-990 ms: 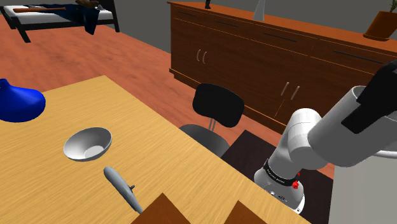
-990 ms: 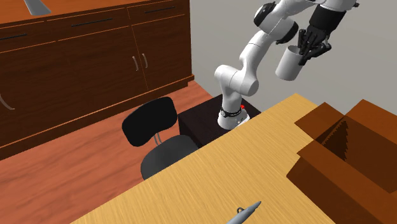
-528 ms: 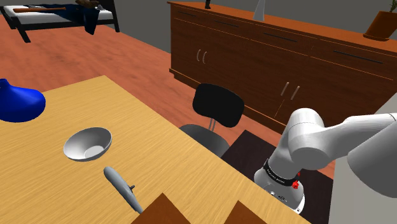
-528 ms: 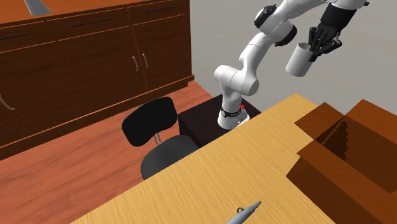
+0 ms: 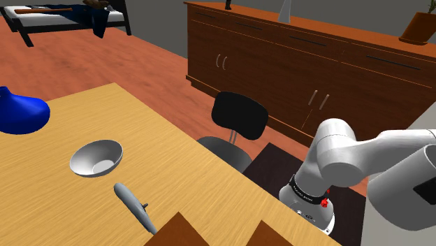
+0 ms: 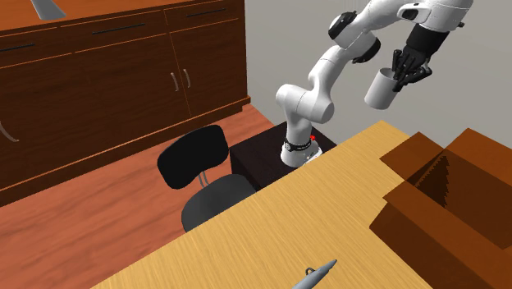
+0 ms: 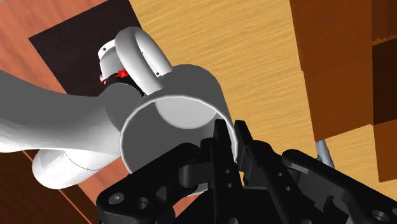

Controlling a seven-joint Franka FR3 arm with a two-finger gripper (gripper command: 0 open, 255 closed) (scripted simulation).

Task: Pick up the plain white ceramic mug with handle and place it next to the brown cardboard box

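The white mug [image 6: 379, 89] hangs in the air above the table's corner near the stand, tilted, with my black gripper [image 6: 400, 79] shut on its rim. In the wrist view the mug [image 7: 170, 108] shows its open mouth and its handle [image 7: 141, 52], which points away from the fingers; the gripper [image 7: 231, 144] clasps the rim wall between its two fingers. The brown cardboard box [image 6: 443, 187] stands open on the table at the second exterior view's right, below and beyond the mug. Its side [image 7: 336, 63] shows beside the mug in the wrist view, and its flaps [image 5: 179, 234] show at the shoulder view's lower edge.
A grey pen [image 5: 134, 207] lies near the box flaps, with a grey bowl [image 5: 96, 157] and a blue object [image 5: 21, 112] farther along the wooden table [image 5: 63, 203]. A black chair [image 6: 201, 172] stands beside the table. A long wooden sideboard [image 5: 307, 63] lines the wall.
The gripper with the mug swung toward the second exterior view's right, then dropped a little and came back slightly. In the shoulder view the forearm sank toward the right edge.
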